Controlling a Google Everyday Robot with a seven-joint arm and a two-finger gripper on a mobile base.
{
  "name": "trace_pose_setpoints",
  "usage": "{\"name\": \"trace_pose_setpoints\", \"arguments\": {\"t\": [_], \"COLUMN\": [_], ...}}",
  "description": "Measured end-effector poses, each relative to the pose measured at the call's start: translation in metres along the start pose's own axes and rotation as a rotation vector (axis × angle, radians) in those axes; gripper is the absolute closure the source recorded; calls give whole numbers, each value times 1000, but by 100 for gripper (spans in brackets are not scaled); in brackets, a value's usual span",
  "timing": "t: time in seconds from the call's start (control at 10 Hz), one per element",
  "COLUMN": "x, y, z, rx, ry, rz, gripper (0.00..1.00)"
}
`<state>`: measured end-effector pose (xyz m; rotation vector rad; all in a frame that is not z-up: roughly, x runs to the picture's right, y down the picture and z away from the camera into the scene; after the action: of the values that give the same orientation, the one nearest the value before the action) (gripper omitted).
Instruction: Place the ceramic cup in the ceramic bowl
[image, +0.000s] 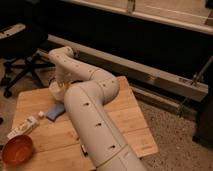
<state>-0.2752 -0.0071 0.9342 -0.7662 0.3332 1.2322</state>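
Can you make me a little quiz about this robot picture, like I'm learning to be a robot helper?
1. True or false: the ceramic bowl sits at the table's near left corner.
2. What lies just beyond the bowl? A) white carton B) banana C) spoon
3. Fill in: the gripper, near the table's far edge, is far from the ___.
Key: 1 true; 2 A; 3 bowl.

One camera looks down from high on the near side, along the arm (95, 125), which fills the foreground close up. It faces across the wooden table (131, 117) toward the far metal rail (150, 75). The gripper (58, 89) is at the table's far left.
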Motion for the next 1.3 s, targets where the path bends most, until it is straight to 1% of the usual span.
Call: {"name": "trace_pose_setpoints", "arguments": {"t": [0.1, 0.2, 0.3, 0.4, 0.5, 0.6, 0.7, 0.8, 0.9, 1.1, 1.2, 1.3], "x": [0, 1, 3, 9, 20, 40, 58, 78, 123, 185, 214, 235], "y": [7, 11, 13, 16, 17, 14, 13, 14, 29, 57, 67, 78], "z": [-11, -27, -56, -75, -103, -130, -144, -151, -143, -124, -115, -107], "rx": [2, 11, 32, 53, 81, 122, 151, 177, 208, 231, 239, 244], "ry": [-3, -14, -36, -48, -69, -89, -100, -106, -93, -76, -67, -59], "rz": [-25, -48, -76, -96, -118, -136, -149, -163, -213, -306, -352, -395], "gripper": [91, 98, 100, 100, 100, 100, 100, 100, 100, 100, 100, 100]}}
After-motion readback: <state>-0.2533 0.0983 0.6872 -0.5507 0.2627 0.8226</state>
